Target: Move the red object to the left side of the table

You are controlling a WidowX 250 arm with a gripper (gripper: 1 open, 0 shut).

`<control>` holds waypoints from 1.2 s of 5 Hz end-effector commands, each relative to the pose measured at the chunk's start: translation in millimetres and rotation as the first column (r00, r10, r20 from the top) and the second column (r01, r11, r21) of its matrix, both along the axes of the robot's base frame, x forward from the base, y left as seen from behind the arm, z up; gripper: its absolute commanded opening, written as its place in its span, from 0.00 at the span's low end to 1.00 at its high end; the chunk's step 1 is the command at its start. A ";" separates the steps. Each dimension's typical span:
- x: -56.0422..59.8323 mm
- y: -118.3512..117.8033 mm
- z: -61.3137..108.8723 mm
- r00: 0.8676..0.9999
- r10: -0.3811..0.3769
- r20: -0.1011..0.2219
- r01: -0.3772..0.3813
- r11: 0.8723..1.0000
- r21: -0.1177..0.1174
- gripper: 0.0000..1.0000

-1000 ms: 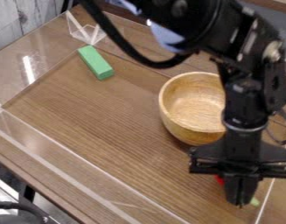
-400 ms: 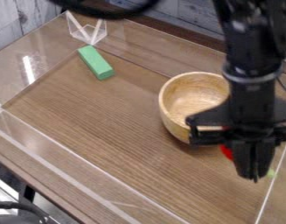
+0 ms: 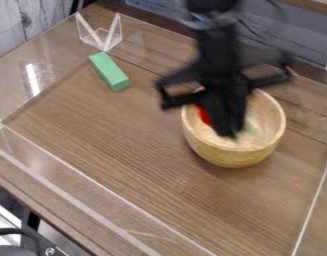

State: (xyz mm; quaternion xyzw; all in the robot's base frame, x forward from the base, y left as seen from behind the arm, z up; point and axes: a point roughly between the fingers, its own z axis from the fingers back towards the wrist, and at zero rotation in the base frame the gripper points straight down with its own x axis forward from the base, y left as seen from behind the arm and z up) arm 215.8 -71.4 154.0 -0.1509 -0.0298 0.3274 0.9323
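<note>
The red toy strawberry (image 3: 206, 113) was clamped between the fingers of the gripper (image 3: 222, 122), with its green leafy cap (image 3: 251, 128) toward the right of the view. The end effector was clenched on this part. In the camera view, the strawberry lay within the outline of the round wooden bowl (image 3: 233, 157); whether it was suspended above the rim or lowered into the cavity could not be determined. The bowl stood on the brown wood-grain tabletop (image 3: 106, 150), in the right half of the view. Its pale interior was partly exposed at the right and front; the gripper covered the rear portion, so the contents there could not be verified. Visible units: one strawberry, one bowl, one green rectangular block (image 3: 110, 72) and one gripper. The block lay on the tabletop at the upper left of the view, well apart from the bowl, its long axis set at an angle. Near it, toward the upper edge, was one clear, angular item (image 3: 99, 35) with whitish edges. Black cables (image 3: 30, 236) occupied the lower-left corner, beyond the tabletop edge.
</note>
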 end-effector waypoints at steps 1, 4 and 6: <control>4.2 34.4 5.2 0.994 0.104 0.038 -0.103 0.995 -0.005 0.00; -13.5 88.2 -21.3 0.966 0.258 0.037 -0.259 0.966 0.028 0.00; -15.6 103.8 -49.5 0.961 0.270 0.059 -0.275 0.957 0.096 0.00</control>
